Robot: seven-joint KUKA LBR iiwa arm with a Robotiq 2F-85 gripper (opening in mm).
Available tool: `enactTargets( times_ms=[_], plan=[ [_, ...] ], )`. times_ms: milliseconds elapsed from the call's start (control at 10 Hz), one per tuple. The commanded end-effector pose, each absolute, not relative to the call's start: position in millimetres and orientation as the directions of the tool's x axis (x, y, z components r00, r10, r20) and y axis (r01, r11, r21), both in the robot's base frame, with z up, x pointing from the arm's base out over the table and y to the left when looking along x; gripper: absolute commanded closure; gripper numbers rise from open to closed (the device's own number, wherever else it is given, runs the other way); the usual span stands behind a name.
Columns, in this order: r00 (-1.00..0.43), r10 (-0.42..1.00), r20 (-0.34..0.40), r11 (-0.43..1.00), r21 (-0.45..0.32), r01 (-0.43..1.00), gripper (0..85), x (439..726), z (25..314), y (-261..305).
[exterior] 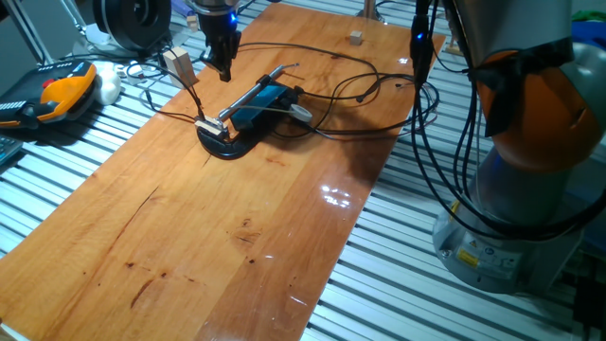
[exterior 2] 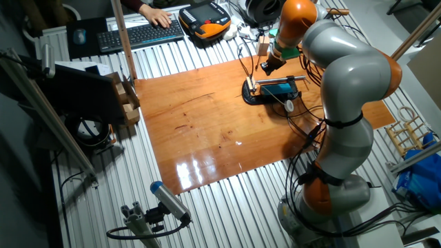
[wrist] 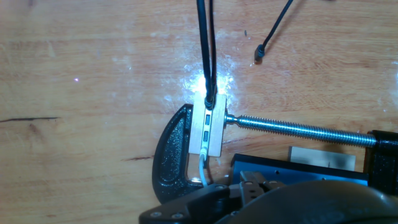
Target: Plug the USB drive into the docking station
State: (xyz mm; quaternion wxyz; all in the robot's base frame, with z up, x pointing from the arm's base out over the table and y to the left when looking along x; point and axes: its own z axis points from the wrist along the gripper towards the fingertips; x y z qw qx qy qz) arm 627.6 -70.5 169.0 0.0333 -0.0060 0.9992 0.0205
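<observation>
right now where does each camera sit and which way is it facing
One fixed view: raised above the board's end, looking down along it to the docking station; end effector and grey arm base show.
Other fixed view: high to one side, looking down at the table; whole arm shows.
Hand view: on the hand, straight down at the black clamp; its own dark housing shows.
Both fixed views share the docking station.
</observation>
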Motion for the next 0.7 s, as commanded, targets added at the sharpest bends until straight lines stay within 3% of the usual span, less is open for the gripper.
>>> enactTargets(
  times_ms=[0,600],
  plan=[
    [-0.998,-0.009,-0.064,0.999,0.041,-0.011,85.0,627.5,169.1,-70.2],
    [-0.998,-0.008,-0.059,0.999,0.039,-0.010,85.0,626.8,169.2,-69.6]
  ],
)
